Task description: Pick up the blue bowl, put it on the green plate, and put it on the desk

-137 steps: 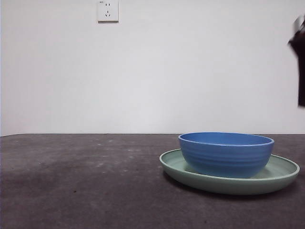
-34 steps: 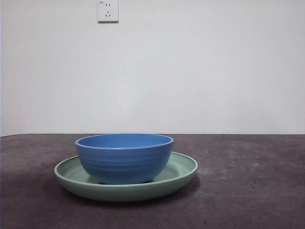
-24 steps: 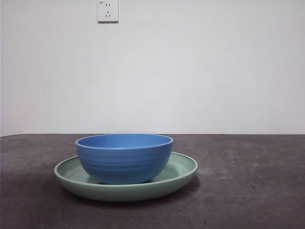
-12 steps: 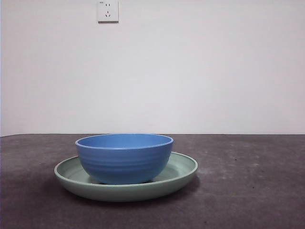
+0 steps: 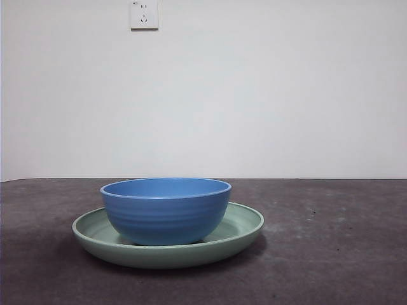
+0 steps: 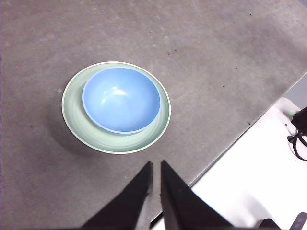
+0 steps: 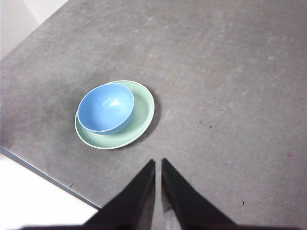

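Blue bowl sits in green plate — both grippers well clear

Front cam: low, approx level w/ the worktop, facing a white wall, close to the blue bowl on the green plate. Left wrist cam: high, looking down past the left tool at bowl, plate and worktop edge. Right wrist cam: higher, farther off, above the right tool. All 3 views share bowl, plate and worktop.
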